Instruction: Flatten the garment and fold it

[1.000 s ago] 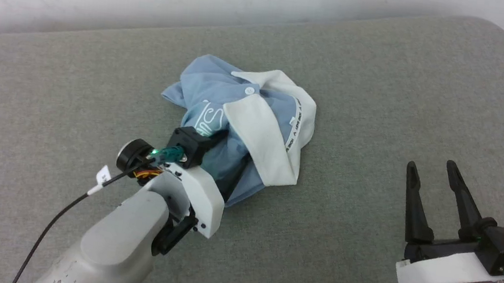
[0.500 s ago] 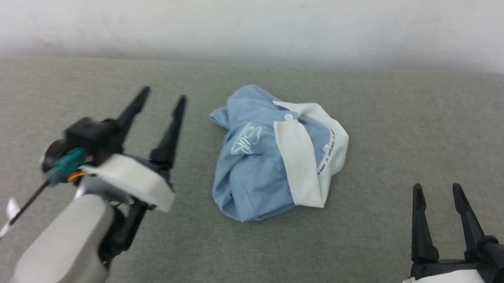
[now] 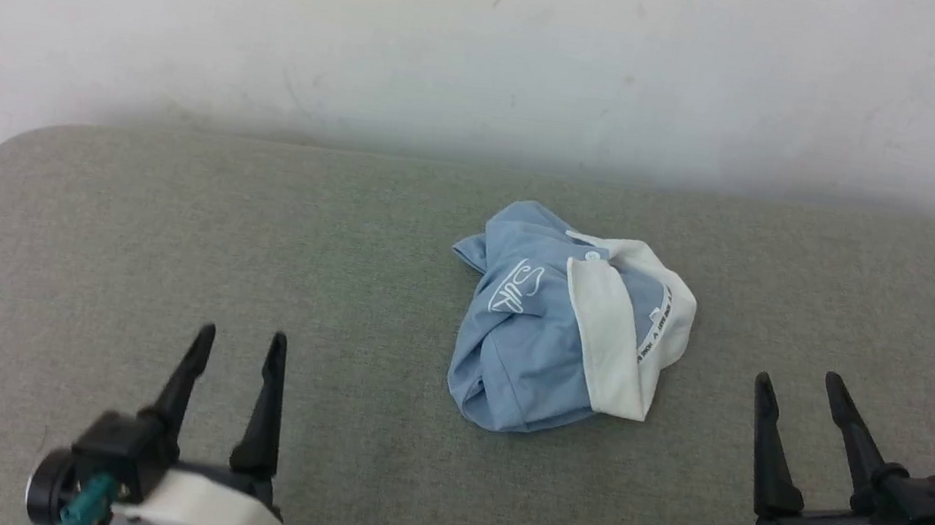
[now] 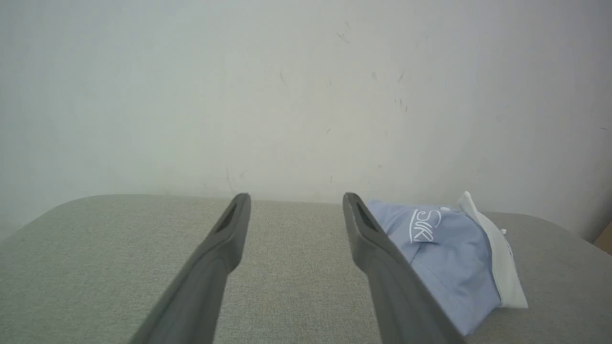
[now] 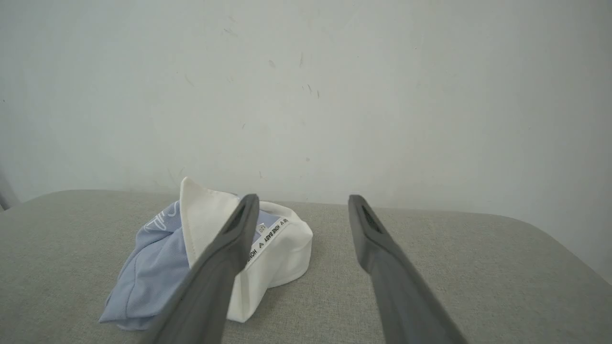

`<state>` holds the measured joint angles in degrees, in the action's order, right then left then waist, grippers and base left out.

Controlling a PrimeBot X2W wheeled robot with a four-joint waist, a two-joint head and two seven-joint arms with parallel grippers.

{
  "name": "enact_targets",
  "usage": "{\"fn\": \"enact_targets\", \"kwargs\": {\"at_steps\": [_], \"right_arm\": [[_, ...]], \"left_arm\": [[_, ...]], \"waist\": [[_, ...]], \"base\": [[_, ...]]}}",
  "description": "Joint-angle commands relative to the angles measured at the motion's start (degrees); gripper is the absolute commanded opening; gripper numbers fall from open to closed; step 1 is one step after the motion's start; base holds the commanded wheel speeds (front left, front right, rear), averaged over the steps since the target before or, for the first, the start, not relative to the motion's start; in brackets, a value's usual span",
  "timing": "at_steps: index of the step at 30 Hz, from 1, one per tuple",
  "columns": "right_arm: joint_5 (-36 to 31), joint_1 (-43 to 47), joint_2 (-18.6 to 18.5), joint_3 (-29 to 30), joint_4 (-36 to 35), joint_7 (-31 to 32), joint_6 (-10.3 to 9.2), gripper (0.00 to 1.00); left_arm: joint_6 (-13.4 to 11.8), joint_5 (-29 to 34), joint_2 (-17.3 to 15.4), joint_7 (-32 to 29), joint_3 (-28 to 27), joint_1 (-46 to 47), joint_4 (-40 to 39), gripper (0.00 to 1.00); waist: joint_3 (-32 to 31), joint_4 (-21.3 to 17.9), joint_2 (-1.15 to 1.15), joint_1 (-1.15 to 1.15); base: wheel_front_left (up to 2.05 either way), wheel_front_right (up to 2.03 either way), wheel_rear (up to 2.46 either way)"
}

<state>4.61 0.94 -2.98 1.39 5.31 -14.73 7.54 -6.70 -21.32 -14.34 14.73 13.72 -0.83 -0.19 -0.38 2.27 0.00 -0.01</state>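
The garment (image 3: 553, 327), a light blue polo shirt with a white collar and a white script logo, lies crumpled in a heap on the grey padded surface (image 3: 254, 254). My left gripper (image 3: 239, 343) stands open at the lower left, well short of the heap, with nothing between its fingers. At the lower right my right gripper (image 3: 800, 384) is open too, also apart from the shirt. In the left wrist view the garment (image 4: 444, 248) sits right of the open left gripper (image 4: 296, 200). In the right wrist view the garment (image 5: 201, 243) lies left of the open right gripper (image 5: 303, 200).
A pale wall (image 3: 494, 43) rises right behind the surface's far edge. The surface's rounded left corner (image 3: 9, 144) drops off toward the floor. Bare grey padding stretches on both sides of the heap and in front of it.
My left gripper has drawn back from the heap to the lower left, empty and open. The head camera tilted up, so the wall now shows. The right gripper shifted slightly.
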Motion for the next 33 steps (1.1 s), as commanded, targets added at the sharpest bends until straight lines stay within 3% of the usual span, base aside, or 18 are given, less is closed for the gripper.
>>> {"fn": "enact_targets", "kwargs": {"at_steps": [1,7,19,25,33], "right_arm": [[0.27,0.78,0.11,-0.27,0.26,-0.27,-0.05,1.0],[0.88,1.12,0.11,-0.77,0.54,-0.27,-0.05,1.0],[-0.86,0.13,0.11,-1.81,0.19,1.19,-0.05,1.0],[-3.15,-2.92,-0.83,-8.35,-0.67,10.92,-0.05,1.0],[-1.03,-11.1,-5.7,-11.24,2.35,35.66,-0.05,1.0]], "left_arm": [[-0.06,1.44,0.98,0.26,-0.52,-1.85,-0.51,1.0],[1.65,4.39,4.38,0.27,-2.81,-4.58,-1.01,1.0],[6.16,7.72,7.67,0.27,-4.89,-3.03,-0.22,1.0],[7.61,8.28,9.1,0.27,-5.14,-1.93,0.78,1.0],[9.46,9.1,10.67,0.27,-5.06,0.66,2.75,1.0]], "waist": [[-0.49,0.52,0.0,0.01],[-0.42,1.09,0.0,0.01],[1.91,3.24,0.0,0.01],[4.61,5.27,0.0,0.01],[8.01,9.31,0.0,0.01]], "base": [[0.0,0.0,0.0],[0.0,0.0,0.0],[0.0,0.0,0.0],[0.0,0.0,0.0],[0.0,0.0,0.0]]}}
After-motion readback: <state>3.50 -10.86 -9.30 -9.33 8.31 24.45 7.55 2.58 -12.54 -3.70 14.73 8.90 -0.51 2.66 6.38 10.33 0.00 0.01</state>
